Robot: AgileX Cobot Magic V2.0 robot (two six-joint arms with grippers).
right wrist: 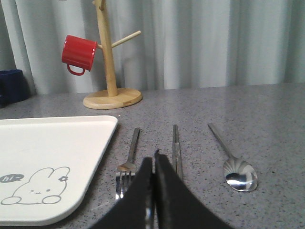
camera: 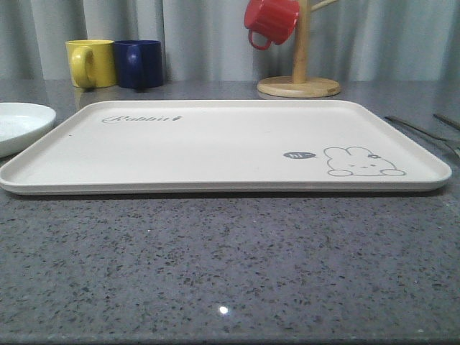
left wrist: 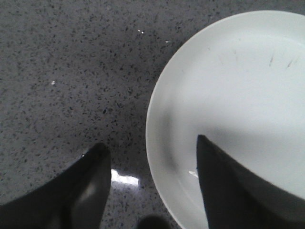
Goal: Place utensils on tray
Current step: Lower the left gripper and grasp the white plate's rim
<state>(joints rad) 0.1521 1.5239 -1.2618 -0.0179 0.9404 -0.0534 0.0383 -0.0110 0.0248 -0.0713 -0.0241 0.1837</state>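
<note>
The cream-white tray (camera: 215,147) with its rabbit drawing lies across the middle of the grey counter; its corner also shows in the right wrist view (right wrist: 52,143). To its right lie the utensils side by side on the counter: a fork (right wrist: 129,160), a pair of chopsticks (right wrist: 176,143) and a spoon (right wrist: 238,174). From the front, the utensils (camera: 420,131) are thin dark lines past the tray's right rim. My right gripper (right wrist: 154,160) hangs shut between fork and chopsticks, above them, holding nothing. My left gripper (left wrist: 150,142) is open, straddling the rim of a round white plate (left wrist: 238,86).
The white plate (camera: 21,126) sits left of the tray. A yellow mug (camera: 91,63) and a dark blue mug (camera: 139,63) stand at the back left. A wooden mug tree (camera: 299,79) with a red mug (camera: 269,21) stands at the back right, before a curtain.
</note>
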